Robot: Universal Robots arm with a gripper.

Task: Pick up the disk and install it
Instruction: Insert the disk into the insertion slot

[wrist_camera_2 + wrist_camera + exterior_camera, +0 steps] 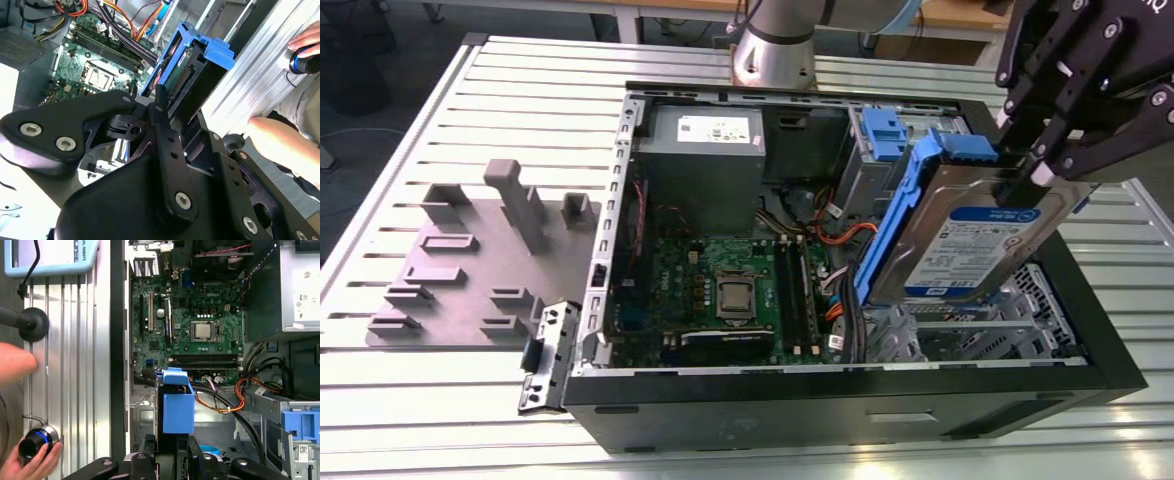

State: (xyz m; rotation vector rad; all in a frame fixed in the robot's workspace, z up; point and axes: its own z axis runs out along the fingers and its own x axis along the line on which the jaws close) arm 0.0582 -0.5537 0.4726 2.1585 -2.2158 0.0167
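1. At the exterior view's left, a grey fixture block (467,265) with upright posts lies on the slatted metal table (400,400).
2. Just beside it, a small black-and-grey latch part (544,355) lies at the near corner of the open computer case (854,405).
3. Inside the case, at its far end, sits the grey power supply box (704,165). It carries a white sticker (718,128) with rows of small dark print.
4. Nearer the camera lies the green motherboard (720,250), with the silver processor socket (727,297) at its middle.
5. Further toward the exterior view's right, a fixed blue bracket (881,130) stands on the grey drive cage (947,335).
6. The disk (961,240) hangs tilted over that cage. Its white-and-blue label faces the camera and a blue rail runs along its edge. Whether its lower end touches the cage cannot be told.
7. The black gripper (1021,175) reaches in from the upper right with its fingers closed tight on the disk's upper edge, carrying it.
8. In the first wrist view the disk's blue handle (175,400) sits over the case edge. A person's hand (35,460) holds a blue-ringed knob (35,444) on the table outside the case.
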